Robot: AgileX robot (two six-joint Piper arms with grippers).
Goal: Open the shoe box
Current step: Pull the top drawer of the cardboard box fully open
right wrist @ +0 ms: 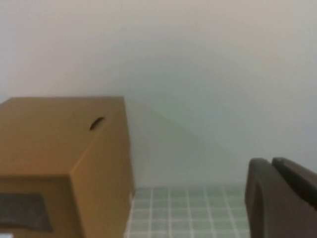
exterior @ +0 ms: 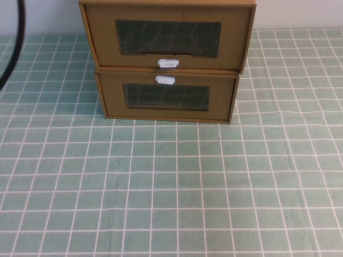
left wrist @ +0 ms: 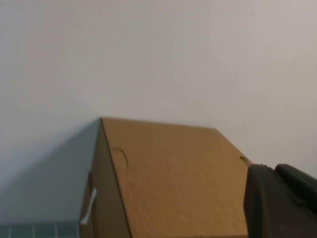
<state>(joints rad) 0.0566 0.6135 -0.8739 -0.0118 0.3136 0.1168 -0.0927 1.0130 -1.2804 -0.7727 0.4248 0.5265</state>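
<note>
Nearest is the checked cloth (exterior: pixel 171 203) (neither arm shows from above). The right gripper (right wrist: pixel 273 171), pinched together, and the left gripper (left wrist: pixel 275 173), whose state I cannot tell, hang near the stack. Behind, the upper shoe box (exterior: pixel 167 35) sits on the lower box (exterior: pixel 167 99); probably hook its white tab (exterior: pixel 168 63) and pull straight outward.
</note>
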